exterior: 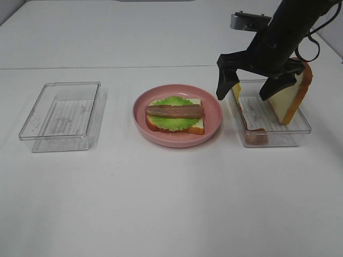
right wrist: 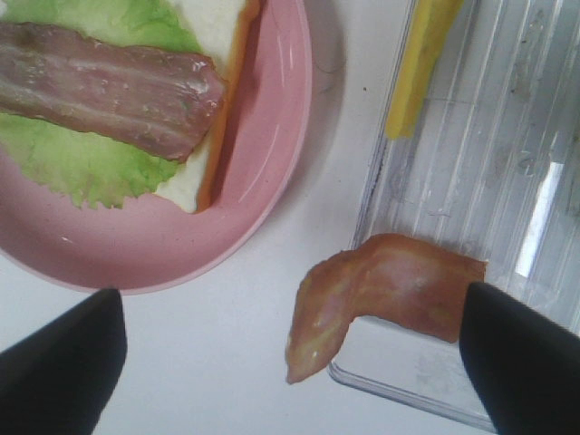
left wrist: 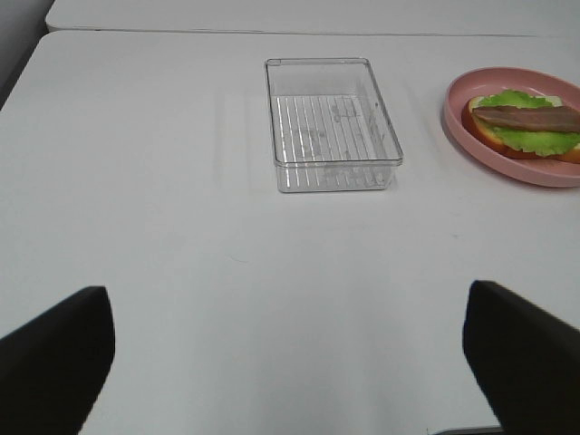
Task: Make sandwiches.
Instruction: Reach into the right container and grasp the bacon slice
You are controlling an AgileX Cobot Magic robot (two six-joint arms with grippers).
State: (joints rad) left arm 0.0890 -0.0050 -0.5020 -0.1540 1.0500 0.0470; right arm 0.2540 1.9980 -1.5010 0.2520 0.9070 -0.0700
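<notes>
The partly built sandwich (exterior: 176, 116) lies on the round pink plate (exterior: 214, 122): a bread slice, a green lettuce leaf (exterior: 172, 101) and a brown bacon strip (exterior: 174, 111) on top. My right gripper (exterior: 252, 85) is open and empty above the right clear box (exterior: 301, 128). That box holds a second bread slice (exterior: 289, 99) leaning upright, a yellow cheese slice (right wrist: 421, 63) and another bacon strip (right wrist: 385, 299) draped over its near edge. My left gripper (left wrist: 290, 358) is open and empty over bare table; it is outside the exterior view.
An empty clear box (exterior: 61, 115) stands left of the plate; it also shows in the left wrist view (left wrist: 331, 127). The white table's (exterior: 171, 203) back edge seam runs behind the boxes.
</notes>
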